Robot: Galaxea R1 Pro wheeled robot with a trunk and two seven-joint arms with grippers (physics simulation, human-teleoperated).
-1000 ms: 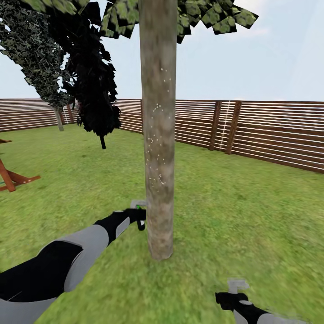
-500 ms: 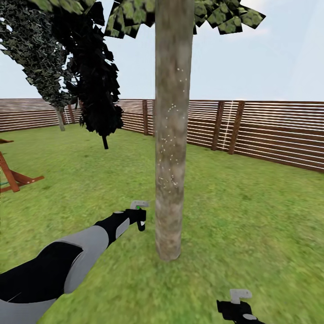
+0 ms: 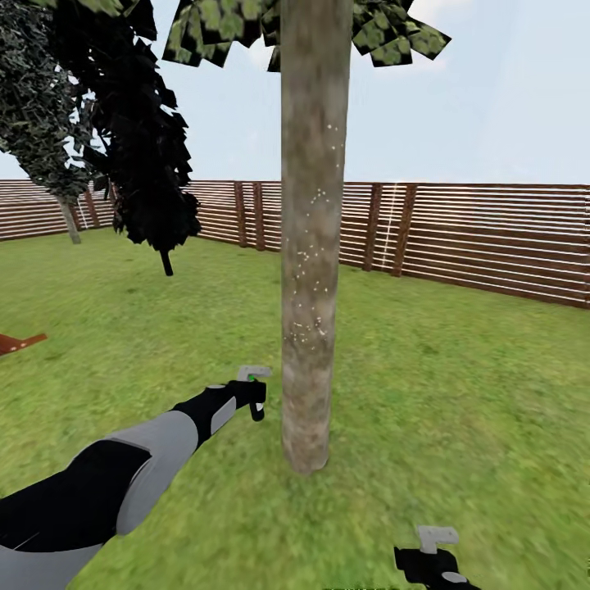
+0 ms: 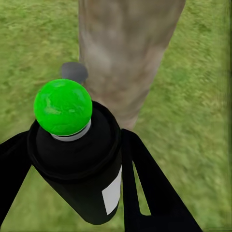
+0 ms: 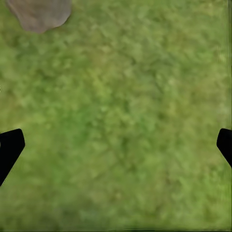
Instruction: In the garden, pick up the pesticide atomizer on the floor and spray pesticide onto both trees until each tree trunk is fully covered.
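Note:
A pale mottled tree trunk [image 3: 310, 246] rises in the middle of the head view, flecked with small white specks at mid height. My left gripper [image 3: 256, 399] sits just left of the trunk's lower part, shut on the pesticide atomizer [image 3: 252, 375]. The left wrist view has the black atomizer [image 4: 77, 159] with a green ball on top and a white label, held between the two black fingers [image 4: 154, 188]. It points at the trunk [image 4: 126, 48] close ahead. My right gripper [image 3: 433, 559] hangs low over the grass, open and empty, its fingertips [image 5: 10, 147] far apart.
A brown slat fence [image 3: 492, 246] rings the lawn behind the trunk. At left stand a dark conifer [image 3: 152, 164] and, farther off, a tree with a thin pale stem [image 3: 70, 221]. A red wooden piece [image 3: 18, 342] lies at the left edge. The trunk's base [image 5: 39, 12] is at the top left of the right wrist view.
The camera has moved: the trunk shifted right in the picture, then fence, conifer and red wooden piece slid left. The left gripper keeps the atomizer by the trunk. The right gripper sits lower in the picture.

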